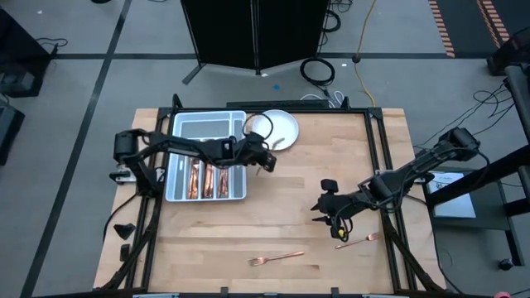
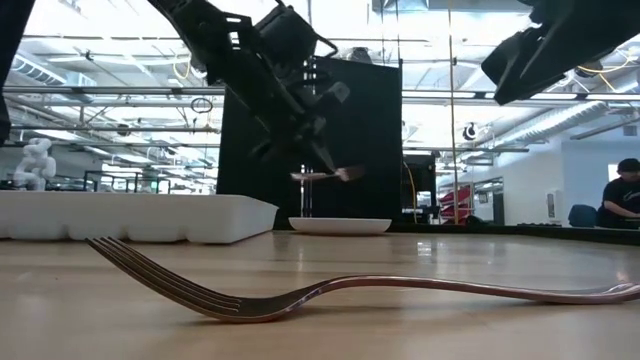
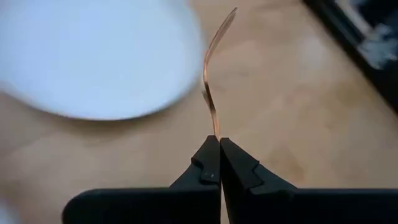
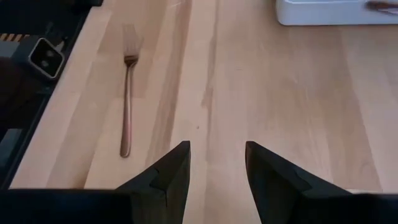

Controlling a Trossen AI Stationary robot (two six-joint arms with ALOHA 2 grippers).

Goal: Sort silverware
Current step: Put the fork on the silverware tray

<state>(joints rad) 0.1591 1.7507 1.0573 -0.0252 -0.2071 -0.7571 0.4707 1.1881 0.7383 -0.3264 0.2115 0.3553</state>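
My left gripper (image 1: pixel 268 164) hovers just right of the grey tray (image 1: pixel 178 192), near the white plate (image 1: pixel 278 124), shut on one slim copper piece of silverware (image 3: pixel 211 74). It shows edge-on, so I cannot tell which kind it is. In the low view that piece (image 2: pixel 330 174) hangs level above the plate (image 2: pixel 340 225). More copper silverware (image 1: pixel 207 178) lies in the tray's compartments. My right gripper (image 4: pixel 217 168) stands open above bare wood at the table's right. A copper fork (image 4: pixel 127 87) lies on the table beyond it. My left gripper pinches the silverware piece (image 3: pixel 215 129) partway along its length between its two fingertips (image 3: pixel 208 155). The fingers slant downward and lie across the piece, which sticks out on both sides of them. It is lifted clear of the table and the plate, thin edge toward the wrist camera.
Two forks lie flat on the wood near the table's front: one at the middle (image 1: pixel 277 258), one toward the right (image 1: pixel 358 242). The nearer one fills the low view's foreground (image 2: pixel 300 295). Black frame rails run along the table's left and right sides.
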